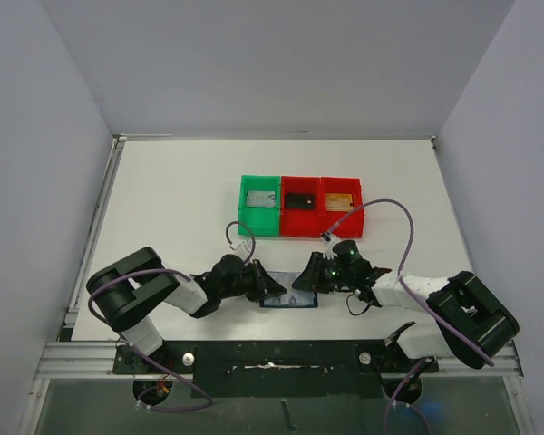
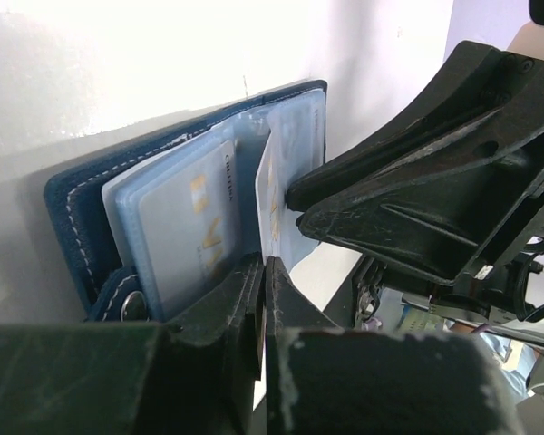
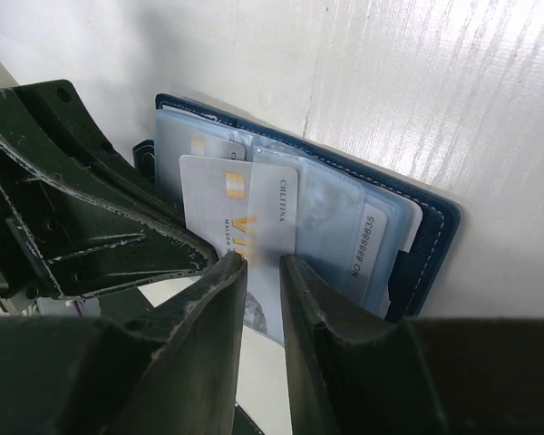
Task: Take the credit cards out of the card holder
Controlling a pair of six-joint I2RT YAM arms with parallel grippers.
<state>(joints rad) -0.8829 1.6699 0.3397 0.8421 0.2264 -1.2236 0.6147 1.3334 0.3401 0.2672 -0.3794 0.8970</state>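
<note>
- I am holding the left gripper (image 2: 264,294) pinched shut on a card near the middle of the card holder (image 1: 288,301), which lies at the table's 6 o'clock.
- The right gripper (image 3: 264,272), jaws slightly apart, is straddling a pale credit card (image 3: 213,204). I am planning to clamp squarely, then pull straight.

Both arms lay low, reaching inward to the card holder (image 1: 288,300): left gripper (image 1: 268,286) near its middle, right gripper (image 1: 308,275) at its right. Left jaws were pressed together. Right jaws stood narrowly apart.
</note>
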